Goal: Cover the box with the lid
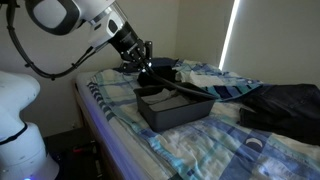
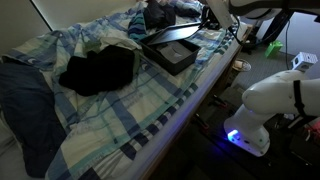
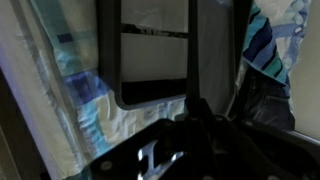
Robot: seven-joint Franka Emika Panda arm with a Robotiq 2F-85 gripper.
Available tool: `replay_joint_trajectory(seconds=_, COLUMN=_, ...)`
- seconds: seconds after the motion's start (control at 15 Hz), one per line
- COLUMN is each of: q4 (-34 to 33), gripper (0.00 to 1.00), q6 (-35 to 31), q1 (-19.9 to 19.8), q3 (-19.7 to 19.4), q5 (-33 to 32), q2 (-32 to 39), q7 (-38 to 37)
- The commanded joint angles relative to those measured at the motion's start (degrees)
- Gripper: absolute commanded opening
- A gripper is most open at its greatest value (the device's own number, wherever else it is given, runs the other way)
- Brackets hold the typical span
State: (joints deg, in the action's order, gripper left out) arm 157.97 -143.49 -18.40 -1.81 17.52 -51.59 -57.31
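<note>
The lid (image 1: 186, 88) hangs tilted over the far side of the box (image 1: 178, 112), its low end near the box's far rim and its high end up at the gripper (image 1: 147, 66). I judge the jaws to be pinched on that raised edge, though the fingers themselves are too dark and small for me to make out cleanly. The box sits on the bed's plaid blanket (image 1: 200, 150), roughly mid-mattress, long side running away from the arm. Its interior reads as dark and, as far as I can see, holds a grey cloth or pad. The wrist view gives me the open box with its grey inside and the lid over its right side, and I can't tell from it how well the edges line up. So I'd call this the placing step, lid carried in but not yet seated. The next move calls for levelling the panel, squaring its corners to the box and lowering until the rim drops over all four walls — the soft bedding may let the box tip if I press unevenly. A dark cloth bundle (image 1: 285, 105) lies well apart, out of the way.
</note>
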Motion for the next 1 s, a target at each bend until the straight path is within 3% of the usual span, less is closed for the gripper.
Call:
replay_joint_trajectory(seconds=0.0, q4=-0.06, gripper=0.02, q6=3.95, q1=-0.88, q3=-0.03, q5=-1.97, q2=-0.82, q7=0.60)
replay_joint_trajectory(seconds=0.93, q4=0.81, gripper=0.02, q6=11.28, q1=1.42, q3=2.14, q5=-4.51, q2=1.22, q7=1.63)
